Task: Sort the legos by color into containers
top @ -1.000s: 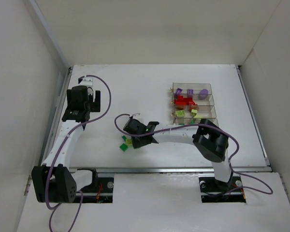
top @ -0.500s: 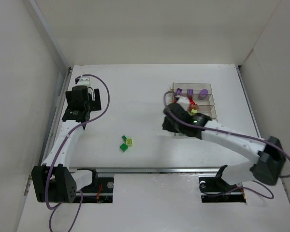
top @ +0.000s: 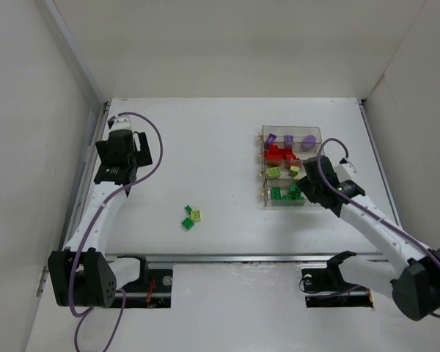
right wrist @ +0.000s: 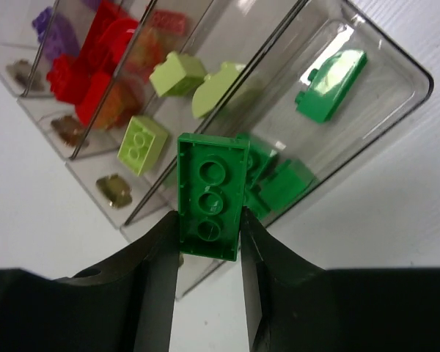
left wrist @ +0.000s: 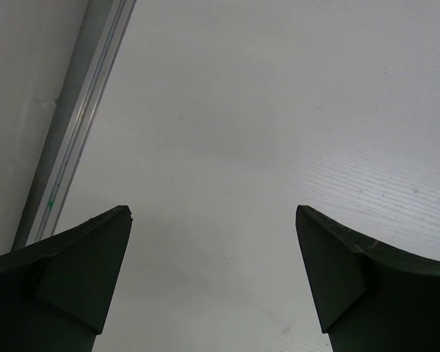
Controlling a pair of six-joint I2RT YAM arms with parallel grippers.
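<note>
Left gripper: released, black fingers spread wide over the white table. Grey metal rail runs along just off its left finger. Well to its right and back toward the bases, three tiny loose plastic bricks sit bunched on the table, two dark green, one yellow-green, touching or nearly so. Further right, block of four clear smoky plastic bins, joined side by side, sits directly under and ahead of the right gripper. Seen from that gripper, bins run left to right: purple bricks, red bricks, yellow-green bricks, dark green bricks. Right gripper is clenched on a small dark green rectangular brick, hollow underside toward the wrist camera, pinched by its long sides at one end, the rest poking out past the fingertips. Held brick hangs over the near end of the dark green bin, by the wall shared with the yellow-green bin; height above the bin cannot be told.
</note>
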